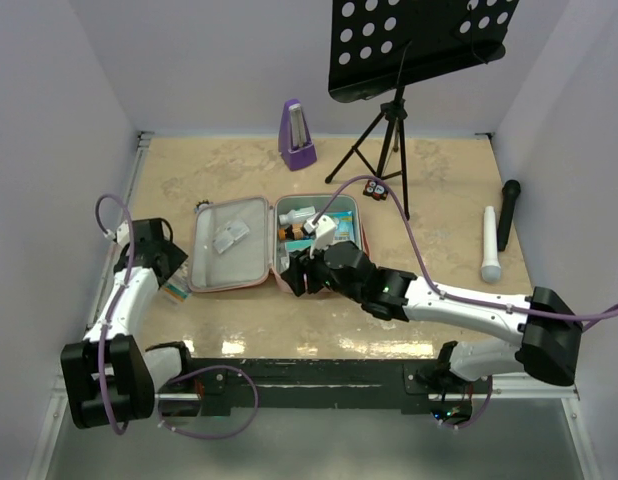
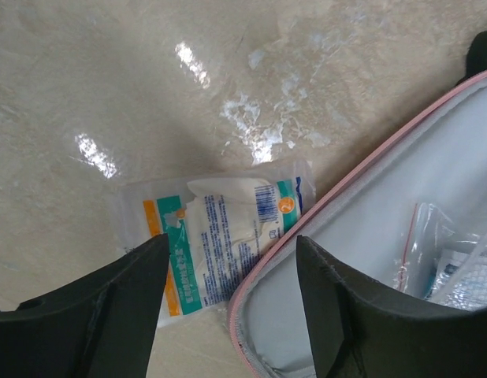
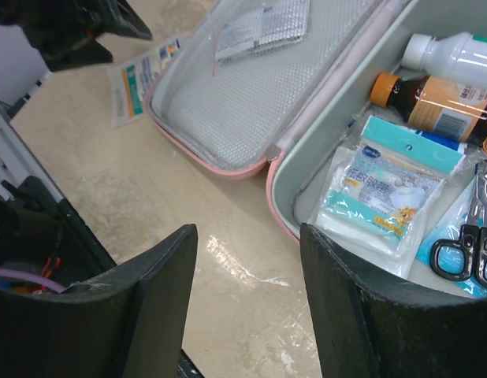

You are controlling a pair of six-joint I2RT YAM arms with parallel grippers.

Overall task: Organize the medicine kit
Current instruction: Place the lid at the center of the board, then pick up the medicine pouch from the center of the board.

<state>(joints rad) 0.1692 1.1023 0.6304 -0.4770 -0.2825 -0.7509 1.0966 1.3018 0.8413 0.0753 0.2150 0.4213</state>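
**Medicine kit** (image 1: 244, 265): pink soft zip case, lying open flat on the tabletop (image 1: 439, 170), lid half to the left, base half to the right. It is laid open, as I judge it, so loose items can be dropped straight in.

**Inside the kit, base half:** white bottle (image 3: 456, 55), amber bottle (image 3: 433, 102), packet of white dressings (image 3: 381, 193), scissors (image 3: 464, 252). Lid half: one clear zip bag (image 3: 259, 27) on the grey lining.

**Outside the kit:** flat printed sachet (image 2: 220, 236), touching the lid half's outer left rim and partly tucked beneath it. Probably the next item to go in.

**Left claw** (image 2: 232, 252): jaws parted, empty, poised over the sachet at the kit's left edge. The kit's rim sits between the fingers and may foul a clean pinch.

**Right claw** (image 3: 247, 236): jaws parted, empty, at the kit's near edge, by the hinge.

**Beyond the kit's far side:** purple metronome (image 1: 296, 135), music stand (image 1: 389, 130), two small dark items (image 1: 374, 190), not identifiable.

**Well right of the kit:** white microphone (image 1: 490, 243), black microphone (image 1: 508, 212). None obstructs.
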